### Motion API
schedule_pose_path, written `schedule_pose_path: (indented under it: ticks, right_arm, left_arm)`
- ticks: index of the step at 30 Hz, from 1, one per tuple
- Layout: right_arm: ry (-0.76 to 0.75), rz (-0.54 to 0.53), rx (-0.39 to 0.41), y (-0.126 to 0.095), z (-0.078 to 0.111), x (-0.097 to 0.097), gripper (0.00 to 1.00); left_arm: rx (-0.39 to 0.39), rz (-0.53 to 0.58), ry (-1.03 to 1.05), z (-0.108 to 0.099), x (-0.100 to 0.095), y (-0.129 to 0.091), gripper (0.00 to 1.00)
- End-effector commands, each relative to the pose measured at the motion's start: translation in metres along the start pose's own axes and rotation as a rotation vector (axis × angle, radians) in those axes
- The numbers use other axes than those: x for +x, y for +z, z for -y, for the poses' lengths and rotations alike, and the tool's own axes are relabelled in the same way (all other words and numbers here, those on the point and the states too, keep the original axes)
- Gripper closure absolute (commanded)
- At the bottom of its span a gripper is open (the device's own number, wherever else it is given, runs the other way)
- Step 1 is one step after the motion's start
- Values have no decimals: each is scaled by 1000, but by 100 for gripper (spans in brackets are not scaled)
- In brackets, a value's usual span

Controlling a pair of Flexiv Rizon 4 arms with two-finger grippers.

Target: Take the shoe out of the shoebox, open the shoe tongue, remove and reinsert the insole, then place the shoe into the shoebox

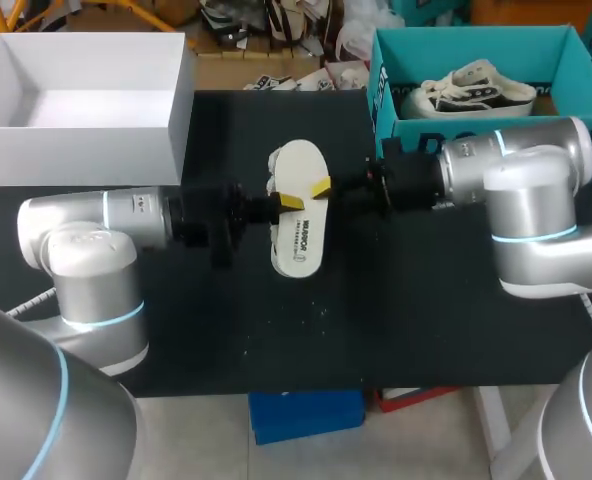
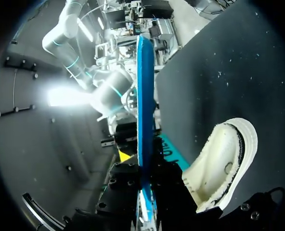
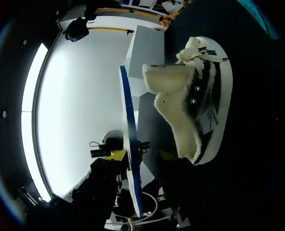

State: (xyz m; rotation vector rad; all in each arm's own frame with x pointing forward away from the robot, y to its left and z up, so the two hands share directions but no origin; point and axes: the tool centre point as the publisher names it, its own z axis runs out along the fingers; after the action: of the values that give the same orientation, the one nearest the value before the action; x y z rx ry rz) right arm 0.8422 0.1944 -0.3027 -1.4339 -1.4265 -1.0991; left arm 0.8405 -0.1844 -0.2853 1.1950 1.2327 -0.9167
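Note:
A white insole (image 1: 299, 215) with a blue underside hangs level over the middle of the black table, between my two grippers. My left gripper (image 1: 288, 204) is shut on its left edge; in the left wrist view the insole (image 2: 145, 96) runs edge-on out from the gripper (image 2: 143, 166). My right gripper (image 1: 323, 188) is at the insole's right edge and open; its fingers stand off either side of the insole (image 3: 129, 120), around the gripper's middle (image 3: 137, 161). The cream shoe (image 3: 200, 96) with black stripes lies on the table under the insole (image 2: 224, 159), only peeking out in the head view (image 1: 275, 168).
A teal shoebox (image 1: 476, 45) stands at the back right with a second shoe (image 1: 471, 90) in it. A white open box (image 1: 76, 130) stands at the back left. Black table surface (image 1: 376, 320) extends in front of the arms.

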Motion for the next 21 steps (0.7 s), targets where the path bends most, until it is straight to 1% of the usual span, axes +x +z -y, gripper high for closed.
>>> schedule_pose_path:
  ticks: [1,3,4,5,8,10,11,12,13,14,21]
  right_arm:
    - [123,166,-177,-33,28,5,0]
    - [152,203,-228,-45,34,5,0]
    - [157,214,-241,-49,36,6,0]
    - [169,246,-264,-57,40,6,0]
    - [209,318,-303,-73,50,7,0]
    - [247,384,-322,-83,58,9,0]
    - [247,384,-322,-83,58,9,0]
    - [247,384,-322,-83,58,9,0]
    - [247,384,-322,-83,58,9,0]
    - [247,384,-322,-83,58,9,0]
    - [247,384,-322,-83,58,9,0]
  left_arm:
    - [9,-132,-5,9,-11,-16,100]
    - [19,-182,-9,13,-12,-22,100]
    - [22,-186,-14,14,-12,-24,100]
    - [28,-214,-18,16,-13,-28,100]
    - [36,-271,-41,23,-12,-37,100]
    - [47,-300,-50,28,-11,-41,100]
    - [66,-329,-60,32,-11,-44,100]
    - [112,-367,-61,35,-11,-44,100]
    - [148,-377,-56,40,-12,-44,100]
    - [197,-424,-29,46,-14,-44,100]
    - [197,-424,-29,46,-14,-44,100]
